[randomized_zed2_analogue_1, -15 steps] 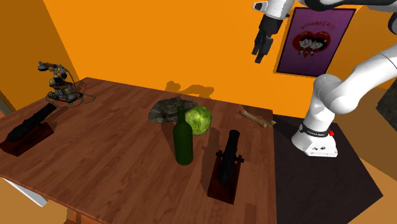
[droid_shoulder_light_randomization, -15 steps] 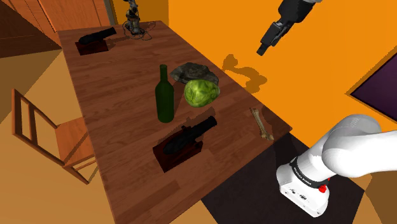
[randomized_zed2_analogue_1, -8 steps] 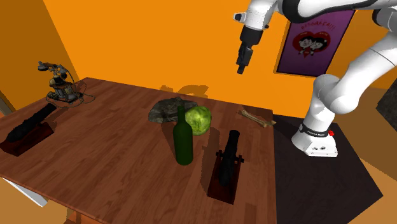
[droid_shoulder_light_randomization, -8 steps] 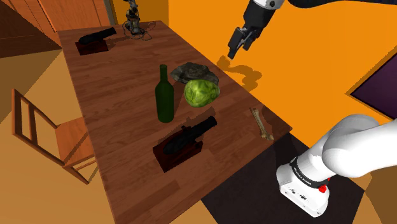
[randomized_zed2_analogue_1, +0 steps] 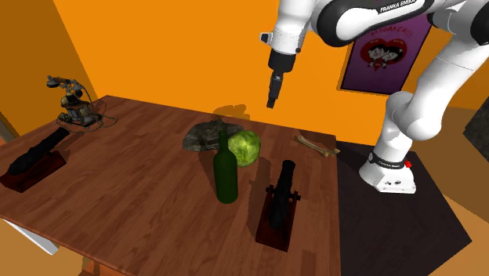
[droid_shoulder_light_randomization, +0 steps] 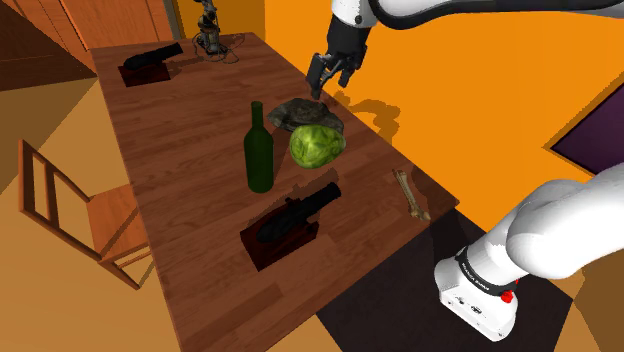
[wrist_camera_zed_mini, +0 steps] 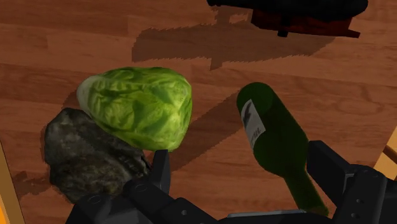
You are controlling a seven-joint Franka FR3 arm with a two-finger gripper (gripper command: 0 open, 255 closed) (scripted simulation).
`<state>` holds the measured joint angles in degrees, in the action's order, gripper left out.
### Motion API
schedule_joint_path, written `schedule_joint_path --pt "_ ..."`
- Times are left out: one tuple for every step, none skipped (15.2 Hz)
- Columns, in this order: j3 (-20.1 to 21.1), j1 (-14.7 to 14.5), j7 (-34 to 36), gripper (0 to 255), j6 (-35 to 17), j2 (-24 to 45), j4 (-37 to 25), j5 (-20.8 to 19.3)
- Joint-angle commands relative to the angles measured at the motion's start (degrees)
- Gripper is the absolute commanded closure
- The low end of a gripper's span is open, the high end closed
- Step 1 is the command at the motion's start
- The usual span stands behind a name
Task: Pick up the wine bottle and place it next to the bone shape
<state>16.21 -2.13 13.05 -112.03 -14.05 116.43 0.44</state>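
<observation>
Fingers (droid_shoulder_light_randomization: 318, 84) spread apart, gripping nothing, high above the desk (droid_shoulder_light_randomization: 190, 120). Just below: a mottled lump (droid_shoulder_light_randomization: 300, 111) and a green cabbage (droid_shoulder_light_randomization: 316, 146). Beyond those, toward the shoulder view's lower left: dark green wine bottle (droid_shoulder_light_randomization: 259, 155), upright, long axis vertical. Bone (droid_shoulder_light_randomization: 409, 195) well apart, near the stand-side edge.

Bright, even light, sharp throughout; hard-edged shadows lie on the desk (droid_shoulder_light_randomization: 190, 200) beside wine bottle (droid_shoulder_light_randomization: 259, 155) and cabbage (droid_shoulder_light_randomization: 317, 146).
</observation>
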Motion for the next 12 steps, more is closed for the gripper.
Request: schedule_joint_path --pt "1.3 0.0 2.4 0 -0.9 4.8 -3.4 -1.1" --pt "1.9 -0.2 3.7 0 -1.1 7.1 -5.2 -1.8" --pt "2.4 -0.4 4.9 0 -1.3 9.4 -7.1 -2.5" --pt "2.9 -0.6 6.1 0 -1.4 11.7 -9.0 -3.3" --pt "3.3 -0.9 7.3 0 -1.3 14.1 -11.1 -4.1" --pt "3.7 -1.2 8.5 0 -1.3 16.5 -13.2 -4.9" --pt "4.0 -1.7 9.7 0 -1.1 18.9 -15.5 -5.8" --pt "4.2 -2.2 10.8 0 -0.9 21.3 -17.8 -6.7" --pt "4.4 -2.8 11.9 0 -0.5 23.8 -20.3 -7.6" --pt "4.5 -3.4 13.0 0 -0.1 26.3 -22.9 -8.5" --pt "4.5 -4.1 13.9 0 0.4 28.9 -25.7 -9.3" --pt "4.5 -4.9 14.8 0 1.0 31.5 -28.6 -10.1"
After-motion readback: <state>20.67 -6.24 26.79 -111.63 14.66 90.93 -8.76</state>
